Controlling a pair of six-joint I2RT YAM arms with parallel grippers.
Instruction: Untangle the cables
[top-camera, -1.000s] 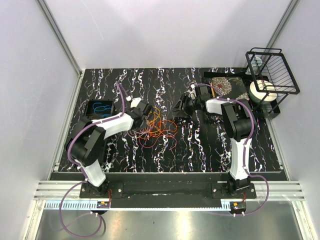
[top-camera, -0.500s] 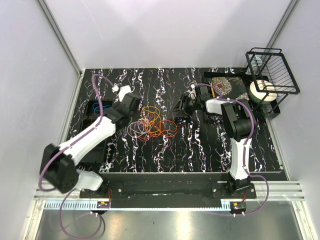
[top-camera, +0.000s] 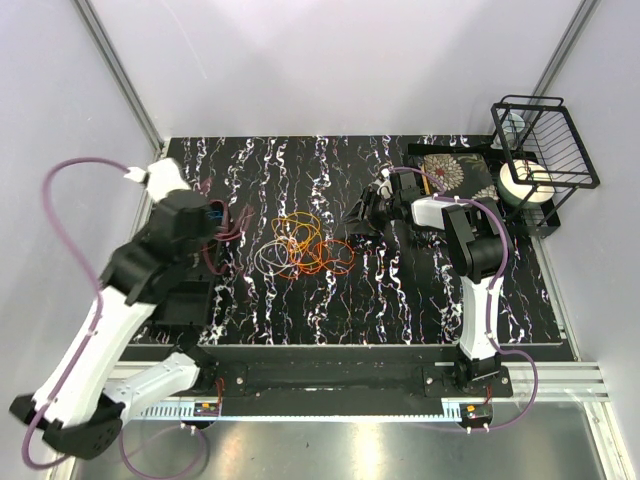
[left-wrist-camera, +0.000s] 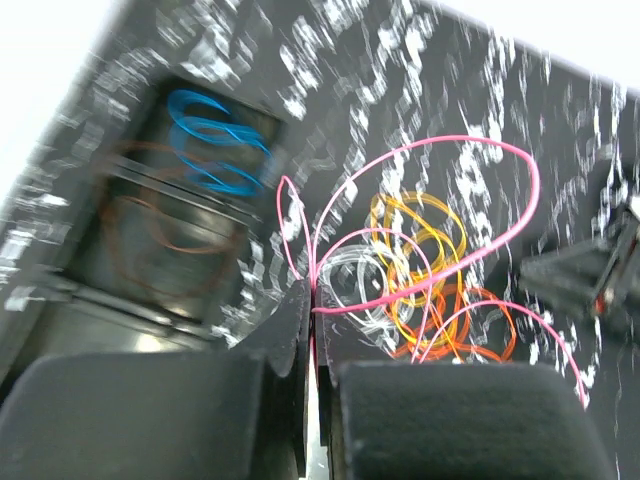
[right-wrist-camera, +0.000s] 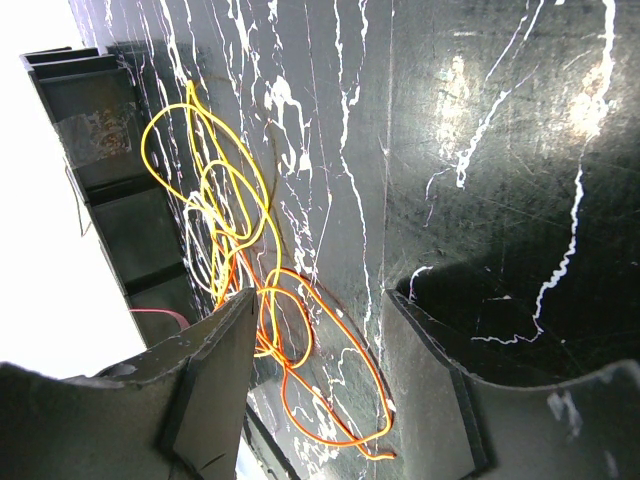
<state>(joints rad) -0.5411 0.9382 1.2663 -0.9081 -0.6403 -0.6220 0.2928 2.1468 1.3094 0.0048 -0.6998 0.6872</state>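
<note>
A tangle of cables (top-camera: 303, 250) lies mid-table: orange (left-wrist-camera: 470, 330), yellow (left-wrist-camera: 420, 240) and pale violet (left-wrist-camera: 360, 280) loops. My left gripper (top-camera: 215, 228) is raised over the table's left side. It is shut (left-wrist-camera: 312, 305) on a red-pink cable (left-wrist-camera: 535, 185), whose loops trail back toward the pile. A blue cable (left-wrist-camera: 215, 150) lies coiled in a black tray (left-wrist-camera: 130, 230). My right gripper (top-camera: 362, 215) is open and low just right of the pile. In its wrist view (right-wrist-camera: 320, 300) the orange loops (right-wrist-camera: 330, 400) lie between its fingers and the yellow loops (right-wrist-camera: 200, 170) beyond.
A black wire rack (top-camera: 545, 140) stands at the back right with a white roll (top-camera: 525, 183) under it. A floral mat (top-camera: 450, 170) lies beside it. Black trays (top-camera: 188, 298) sit at the table's left edge, largely under my left arm.
My left arm has risen and swung left from the pile toward the tray, drawing the red-pink cable out with it. The right arm has not moved.
</note>
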